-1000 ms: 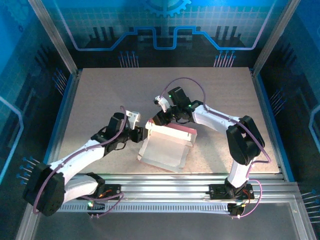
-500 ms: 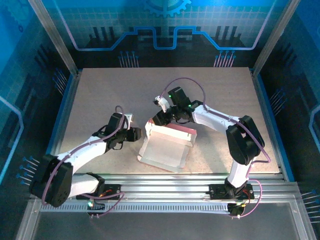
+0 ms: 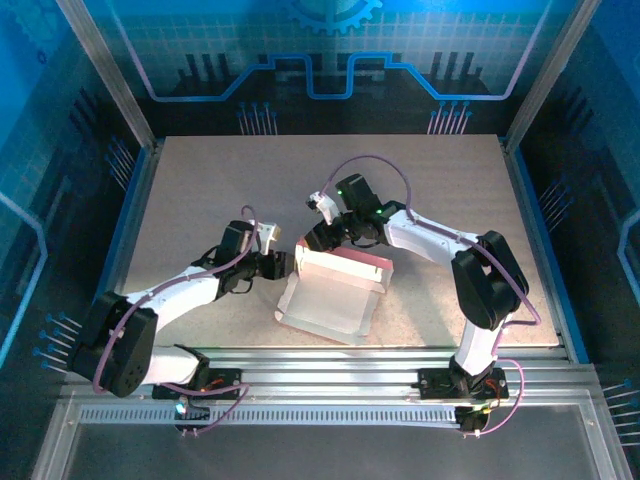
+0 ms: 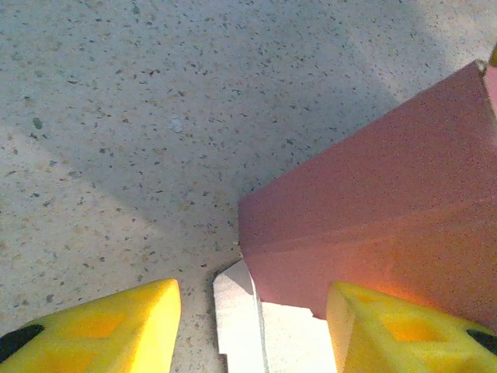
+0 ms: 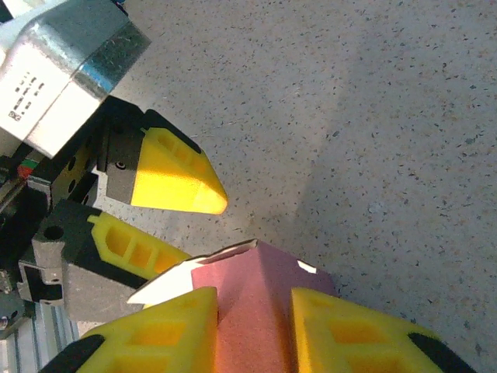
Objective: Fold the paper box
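Observation:
The paper box (image 3: 330, 295) lies mid-table as a shallow open tray, whitish inside, with a pink back wall (image 3: 345, 263). My right gripper (image 3: 318, 240) comes from behind and is shut on the box's back left corner; in the right wrist view the pink corner (image 5: 260, 311) sits pinched between its fingers, gripper (image 5: 252, 338). My left gripper (image 3: 283, 265) is at the box's left side, open. In the left wrist view a white flap (image 4: 248, 326) and the pink wall (image 4: 373, 210) lie between its fingers, gripper (image 4: 252, 334). Its right finger (image 4: 396, 326) is against the pink wall.
The speckled beige table (image 3: 200, 190) stretches open behind and left of the box. A metal rail (image 3: 350, 360) runs along the near edge, and frame posts stand at the sides. The left gripper's yellow fingers (image 5: 175, 179) sit close to the right gripper.
The left arm has shifted, its elbow drawn in and its gripper nudged slightly toward the box's left corner, jaws a little wider. The right arm and the box have stayed put.

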Controlling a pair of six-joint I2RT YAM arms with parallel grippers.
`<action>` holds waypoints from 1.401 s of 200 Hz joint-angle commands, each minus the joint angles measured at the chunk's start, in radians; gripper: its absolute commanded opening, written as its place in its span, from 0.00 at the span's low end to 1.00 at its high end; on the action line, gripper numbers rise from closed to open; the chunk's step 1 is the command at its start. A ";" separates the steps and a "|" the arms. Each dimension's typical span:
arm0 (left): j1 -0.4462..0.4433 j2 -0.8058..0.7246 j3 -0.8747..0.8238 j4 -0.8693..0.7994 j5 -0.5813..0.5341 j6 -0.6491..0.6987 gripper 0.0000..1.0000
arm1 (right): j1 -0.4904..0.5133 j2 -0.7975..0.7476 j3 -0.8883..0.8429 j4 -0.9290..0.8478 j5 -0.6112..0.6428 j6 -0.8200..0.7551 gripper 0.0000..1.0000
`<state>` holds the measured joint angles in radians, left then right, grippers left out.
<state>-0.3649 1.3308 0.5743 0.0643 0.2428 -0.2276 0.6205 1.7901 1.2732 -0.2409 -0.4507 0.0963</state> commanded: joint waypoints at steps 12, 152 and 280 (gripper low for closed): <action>-0.043 0.028 0.035 0.019 0.029 0.051 0.55 | -0.013 0.036 -0.013 -0.026 0.011 0.011 0.30; -0.094 0.150 0.121 0.047 -0.117 0.099 0.48 | -0.028 0.047 -0.014 -0.023 -0.071 0.044 0.27; -0.149 0.186 0.126 0.060 -0.188 0.107 0.44 | -0.067 0.043 0.004 -0.013 -0.142 0.100 0.31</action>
<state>-0.5079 1.5085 0.6765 0.1093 0.0814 -0.1463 0.5682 1.8153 1.2732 -0.2234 -0.5621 0.1844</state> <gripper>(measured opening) 0.446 0.316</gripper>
